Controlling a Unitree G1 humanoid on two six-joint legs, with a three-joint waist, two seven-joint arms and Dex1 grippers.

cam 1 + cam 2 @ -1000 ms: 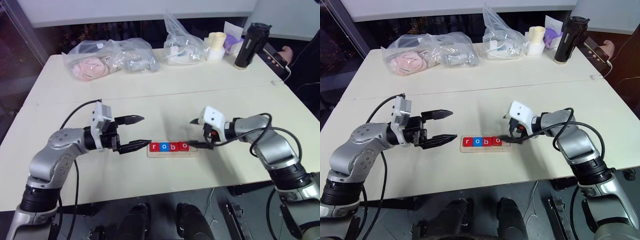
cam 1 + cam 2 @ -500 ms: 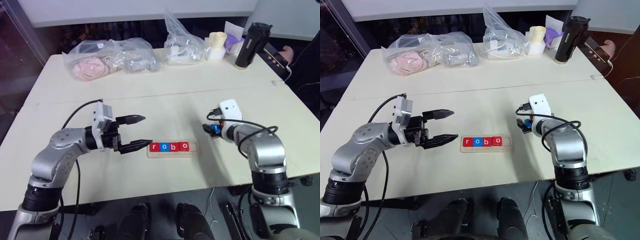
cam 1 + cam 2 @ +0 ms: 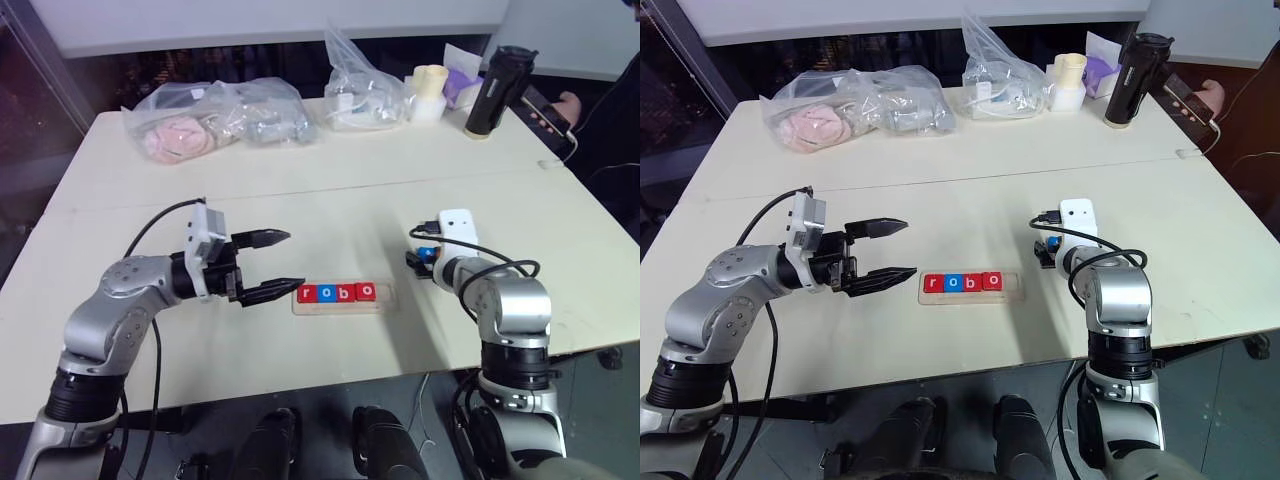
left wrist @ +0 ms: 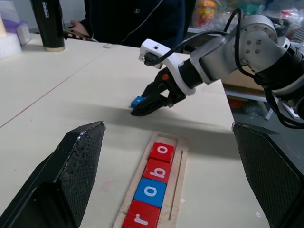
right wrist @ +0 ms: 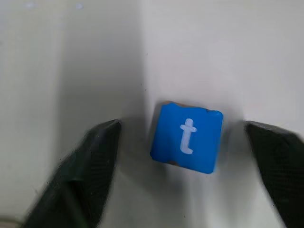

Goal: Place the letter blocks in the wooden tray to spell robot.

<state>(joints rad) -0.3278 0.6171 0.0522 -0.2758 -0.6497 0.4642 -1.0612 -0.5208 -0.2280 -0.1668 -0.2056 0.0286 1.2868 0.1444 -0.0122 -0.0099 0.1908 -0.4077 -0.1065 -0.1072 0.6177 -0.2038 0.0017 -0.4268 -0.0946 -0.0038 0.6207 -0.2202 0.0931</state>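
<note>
The wooden tray [image 3: 388,296] lies at the table's middle front. Four letter blocks sit in it: a red r [image 3: 307,295], a blue o [image 3: 326,294], a red b [image 3: 346,293] and a red o [image 3: 367,292]. The slot at its right end is bare. A blue t block [image 5: 186,137] lies flat on the table to the right of the tray. My right gripper [image 3: 419,260] tips down over it, open, one finger [image 5: 95,161] on each side with a gap. My left gripper [image 3: 293,261] hovers open just left of the tray, holding nothing.
At the back of the table lie clear plastic bags [image 3: 225,115], a cream cup [image 3: 432,92], a purple and white box [image 3: 462,75] and a black bottle [image 3: 494,90]. A person's hand with a phone [image 3: 555,112] rests at the back right corner.
My right arm swung from the tray's right end out to the right and tipped down over the blue t block, its fingers drawing closer together. The left arm stayed still.
</note>
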